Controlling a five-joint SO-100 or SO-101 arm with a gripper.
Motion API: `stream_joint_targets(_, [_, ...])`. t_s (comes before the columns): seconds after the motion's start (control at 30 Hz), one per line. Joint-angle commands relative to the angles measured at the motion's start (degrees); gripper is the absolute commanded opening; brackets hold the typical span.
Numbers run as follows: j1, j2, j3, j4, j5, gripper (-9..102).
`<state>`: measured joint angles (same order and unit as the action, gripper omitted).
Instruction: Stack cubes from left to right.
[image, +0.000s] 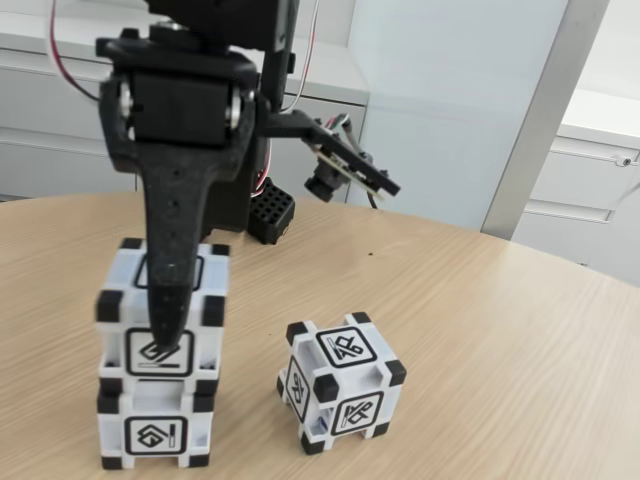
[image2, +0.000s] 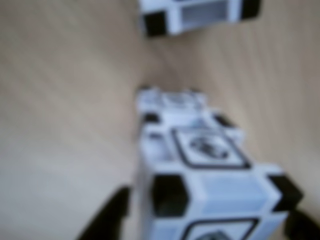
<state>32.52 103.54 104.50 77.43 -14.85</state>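
On the left of the woodgrain table (image: 480, 330), the matte black gripper (image: 168, 345) is releasing the top cube (image: 165, 308) of two stacked glossy white cubes, the third cube (image: 340, 382) sitting right.

— What do you see around there?
— A round wooden table (image: 500, 330) with pale grain — light all over.
— And behind it?
— White cabinets (image: 590, 195), a grey post (image: 530, 120) leaning upward, and a pale wall panel (image: 440, 90).
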Motion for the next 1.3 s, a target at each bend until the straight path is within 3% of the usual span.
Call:
stream_joint_targets(0.0, [0.00, 1.32, -0.26, 0.44, -0.70, 34])
stream_joint_targets(0.23, [-0.35, 2.72, -1.05, 0.79, 0.35, 35])
stream_joint_targets(0.6, [-0.79, 20.39, -0.18, 2.90, -1.41, 34])
stream_joint_targets(0.73, [-7.29, 23.20, -0.35, 5.54, -3.60, 35])
stream_joint_targets(0.93, [-18.37, 22.76, -0.26, 4.75, 2.46, 35])
stream_joint_targets(1.27, [-21.97, 13.10, -0.35, 4.39, 7.03, 36])
